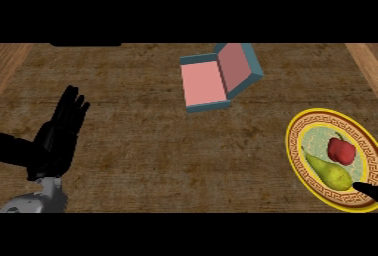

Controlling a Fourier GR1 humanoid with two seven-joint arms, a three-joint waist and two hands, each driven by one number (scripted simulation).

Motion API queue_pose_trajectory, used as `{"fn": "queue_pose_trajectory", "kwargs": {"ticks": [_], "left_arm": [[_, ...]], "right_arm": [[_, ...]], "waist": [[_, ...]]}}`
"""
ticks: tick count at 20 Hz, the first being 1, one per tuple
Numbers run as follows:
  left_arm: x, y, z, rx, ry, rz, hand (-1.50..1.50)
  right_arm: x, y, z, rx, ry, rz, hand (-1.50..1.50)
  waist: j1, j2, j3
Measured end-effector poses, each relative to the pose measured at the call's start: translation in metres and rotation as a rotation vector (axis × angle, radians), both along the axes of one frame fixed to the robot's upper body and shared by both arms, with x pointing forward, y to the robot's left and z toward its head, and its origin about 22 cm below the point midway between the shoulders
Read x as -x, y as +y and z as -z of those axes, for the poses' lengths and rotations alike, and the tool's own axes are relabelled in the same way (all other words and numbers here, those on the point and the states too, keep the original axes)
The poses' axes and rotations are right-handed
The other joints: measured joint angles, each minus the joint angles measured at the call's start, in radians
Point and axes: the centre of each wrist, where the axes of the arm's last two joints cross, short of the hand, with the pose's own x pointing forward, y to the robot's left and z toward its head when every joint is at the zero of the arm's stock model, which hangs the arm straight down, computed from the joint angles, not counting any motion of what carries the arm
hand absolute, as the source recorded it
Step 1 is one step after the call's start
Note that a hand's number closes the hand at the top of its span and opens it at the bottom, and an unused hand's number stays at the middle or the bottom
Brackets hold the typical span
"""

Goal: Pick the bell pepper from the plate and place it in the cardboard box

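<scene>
Red bell pepper (340, 150) sits on the plate (297, 131), untouched, just above my right hand (367, 190), whose fingers I cannot tell. Left hand (60, 131) rests open; box (218, 76) waits far up-left.

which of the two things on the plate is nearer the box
The red bell pepper. It lies in the upper part of the plate, on the side toward the box; the green pear lies lower, farther from it.

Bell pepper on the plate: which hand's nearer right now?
Right. The right hand shows only as a dark tip at the plate rim, just below the bell pepper. The left hand rests open far across the counter, at the view's left.
</scene>
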Motion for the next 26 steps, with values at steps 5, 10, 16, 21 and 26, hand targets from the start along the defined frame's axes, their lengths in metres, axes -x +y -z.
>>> {"fn": "queue_pose_trajectory", "kwargs": {"ticks": [5,10,16,21,26], "left_arm": [[-0.005,-0.001,0.002,-0.004,0.000,0.003,0.00],[0.003,0.003,0.004,-0.007,-0.001,0.004,0.00],[0.001,-0.003,0.007,-0.006,-0.001,0.003,0.00],[-0.003,0.001,0.005,-0.006,0.005,0.008,0.00],[-0.003,0.004,0.005,-0.014,0.002,0.006,0.00]], "right_arm": [[-0.010,0.004,0.007,-0.011,0.008,-0.008,-1.50],[-0.019,0.004,0.013,0.007,0.035,0.003,-1.50],[-0.024,0.005,0.025,0.019,0.056,0.013,-1.50],[-0.031,0.000,0.035,0.014,0.060,0.005,-1.50],[-0.044,0.004,0.040,0.006,0.065,-0.008,-1.50]], "waist": [[0.000,0.000,0.000],[0.002,0.000,0.000],[0.001,0.000,0.000],[0.001,0.000,0.000],[0.002,0.000,-0.001]]}}
